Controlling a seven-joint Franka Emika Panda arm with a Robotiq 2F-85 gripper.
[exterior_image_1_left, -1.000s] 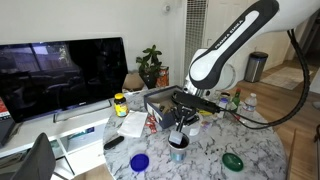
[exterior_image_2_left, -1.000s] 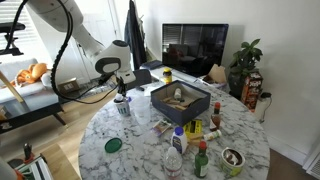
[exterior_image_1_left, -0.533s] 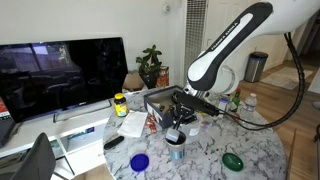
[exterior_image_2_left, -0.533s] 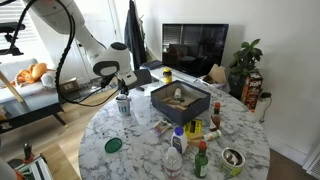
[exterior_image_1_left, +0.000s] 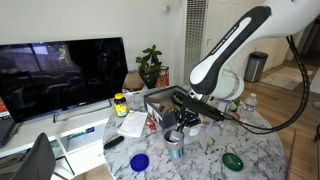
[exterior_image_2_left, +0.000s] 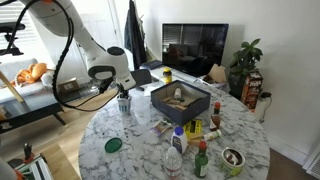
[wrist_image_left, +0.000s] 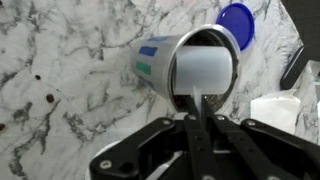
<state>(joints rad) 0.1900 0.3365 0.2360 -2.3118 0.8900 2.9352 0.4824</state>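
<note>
- Where the wrist view looks down its own fingers, the tool (wrist_image_left: 196, 112) is clenched on the thin handle of a pale scoop, whose head is in the mouth of a cup (wrist_image_left: 175, 62). One thin dark finger stands against one side of the handle and the other against the opposite side.
- The cup is a smooth silvery-grey metal cylinder with a round open mouth and a plain pale interior. A blue and a green band are printed on its outer wall.
- In this view the cup's mouth faces the camera and its side runs away up and to the left. I cannot tell whether its base rests on the surface (wrist_image_left: 60, 90).
- The surface is a round slab of white marble with grey veining, and it looks polished.
- A blue lid (wrist_image_left: 236, 20), a flat round disc, lies on the marble just beyond the cup's far rim.
- In both exterior views the cup (exterior_image_1_left: 176, 141) (exterior_image_2_left: 124, 104) is below the tool (exterior_image_1_left: 178, 126) (exterior_image_2_left: 122, 95). It is near the edge of the surface, beside a dark, square, open-topped box (exterior_image_2_left: 181, 100).
- A green lid (exterior_image_1_left: 232, 160), also flat and round, lies well apart from the cup.
- The arm (exterior_image_1_left: 230, 45) has a glossy white shell with black joints and bends in a smooth curve.
</note>
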